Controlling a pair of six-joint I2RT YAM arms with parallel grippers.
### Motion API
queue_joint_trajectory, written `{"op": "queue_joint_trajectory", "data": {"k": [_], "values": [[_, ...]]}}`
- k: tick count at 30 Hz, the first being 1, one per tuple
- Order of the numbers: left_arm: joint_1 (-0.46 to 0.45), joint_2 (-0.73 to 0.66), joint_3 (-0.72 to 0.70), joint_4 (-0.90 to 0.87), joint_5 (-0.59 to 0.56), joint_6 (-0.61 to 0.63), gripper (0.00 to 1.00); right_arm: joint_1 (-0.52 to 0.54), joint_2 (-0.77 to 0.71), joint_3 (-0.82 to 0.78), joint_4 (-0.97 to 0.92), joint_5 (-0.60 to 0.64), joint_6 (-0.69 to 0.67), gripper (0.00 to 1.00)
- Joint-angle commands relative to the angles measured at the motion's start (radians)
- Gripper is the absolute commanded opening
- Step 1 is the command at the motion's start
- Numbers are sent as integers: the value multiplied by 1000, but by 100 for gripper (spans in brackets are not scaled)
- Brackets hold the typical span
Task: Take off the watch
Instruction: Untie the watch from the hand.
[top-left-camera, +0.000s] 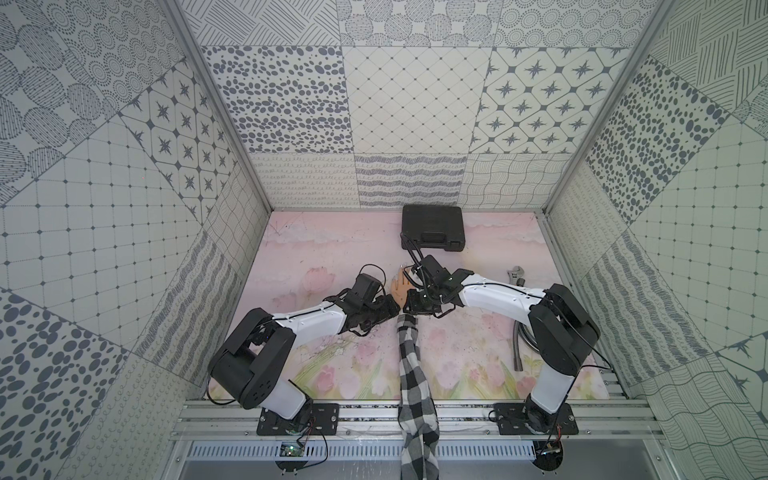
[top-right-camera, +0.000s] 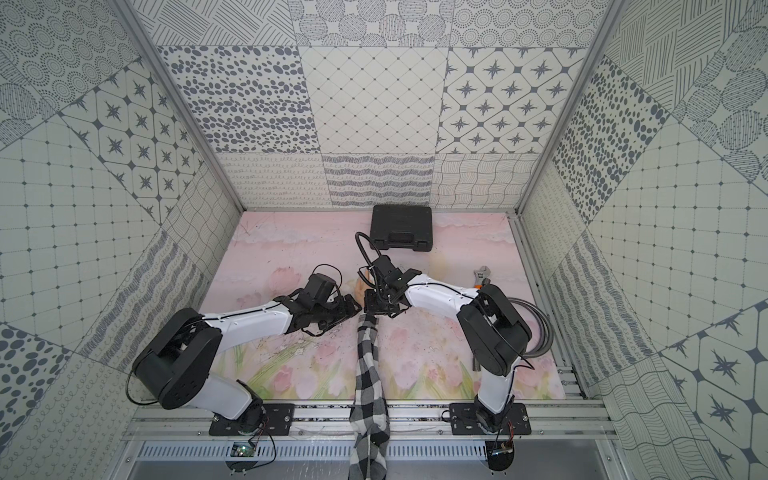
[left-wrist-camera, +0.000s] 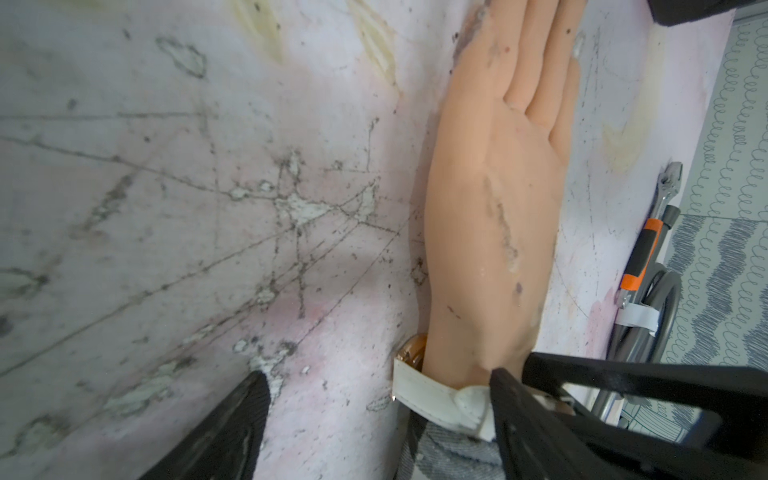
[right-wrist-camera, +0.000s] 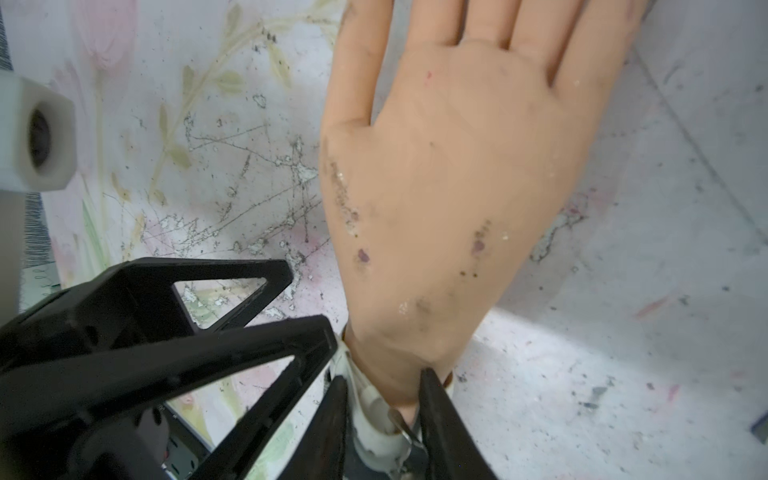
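Scratched pink flowered worktop (top-left-camera: 316, 249), grey-patterned walls (top-left-camera: 415, 104) all round. The watch (left-wrist-camera: 432, 395) circles the wrist of the dummy hand (left-wrist-camera: 490, 208), between the wide-apart left fingers (left-wrist-camera: 232, 428); the right fingers (right-wrist-camera: 440, 424) clamp its strap.

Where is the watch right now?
The watch is strapped round the wrist of the mannequin hand, just above the checked sleeve, near the middle of the table; both wrist views show it.
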Motion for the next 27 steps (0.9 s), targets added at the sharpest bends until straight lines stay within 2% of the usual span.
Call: {"op": "queue_joint_trajectory", "data": {"k": [1,9,11,12,13,16,22,27], "values": [[-9,7,-29,-153,-32,13,84,-27,0,-77,106,-93,76,31],[-8,33,-41,-135,-29,15,82,-90,0,-215,400,-277,236,30],[-8,42,-43,-131,-29,17,82,-97,-3,-229,423,-288,251,33],[-8,46,-44,-128,-27,16,82,-97,-8,-232,418,-285,248,39],[-9,46,-46,-124,-27,15,82,-97,-18,-230,397,-271,239,48],[-8,50,-53,-115,-27,12,82,-98,-52,-226,317,-207,204,59],[-9,51,-61,-100,-26,9,82,-62,-99,-141,72,-33,79,60],[-9,56,-62,-93,-25,7,82,-13,-87,-88,-12,43,33,59]]}}
